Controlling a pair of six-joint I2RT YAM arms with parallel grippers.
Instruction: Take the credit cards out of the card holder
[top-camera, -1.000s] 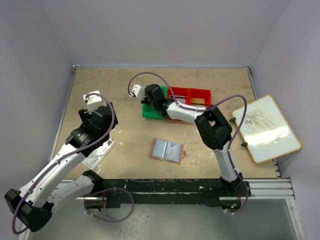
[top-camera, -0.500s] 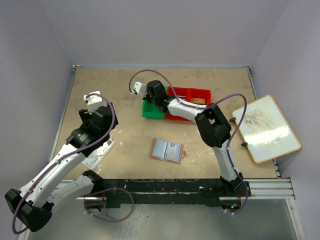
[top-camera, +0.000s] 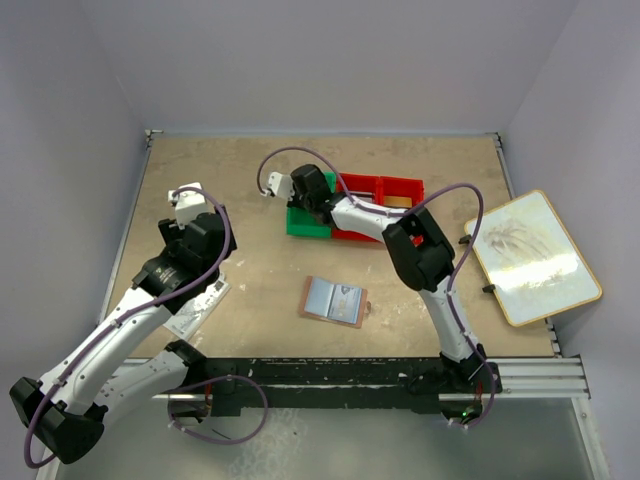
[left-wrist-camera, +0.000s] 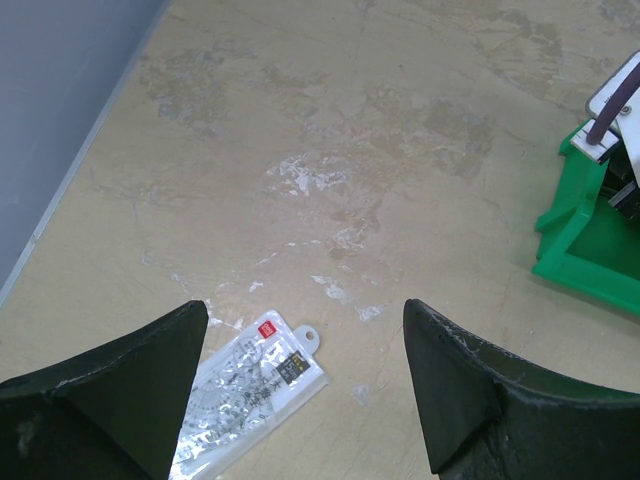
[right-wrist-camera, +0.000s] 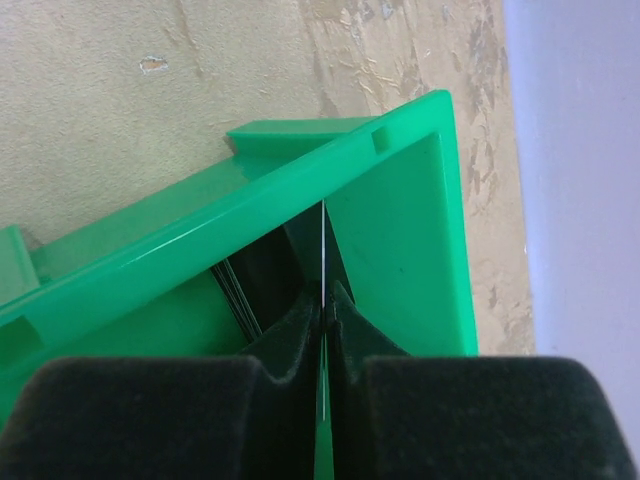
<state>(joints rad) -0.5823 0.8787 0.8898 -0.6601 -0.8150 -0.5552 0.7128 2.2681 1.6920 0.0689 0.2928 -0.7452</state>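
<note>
- Right gripper (right-wrist-camera: 323, 300): pads pressed together, clamped on a thin card (right-wrist-camera: 323, 235) seen edge-on. The card hangs ahead of the fingertips, inside the green bin (right-wrist-camera: 400, 190).
- Left gripper (left-wrist-camera: 303, 330): jaws wide apart, holding nothing, above the bare table (left-wrist-camera: 330, 120).
- White clear packet (left-wrist-camera: 250, 385): flat on the table, just beside the left gripper's left finger.
- Card holder (top-camera: 334, 300): lies open, lining up. It is well apart from both grippers, back toward the arm bases from the right gripper.
- Red bins (top-camera: 385, 188): next to the green bin, beneath the right forearm.
</note>
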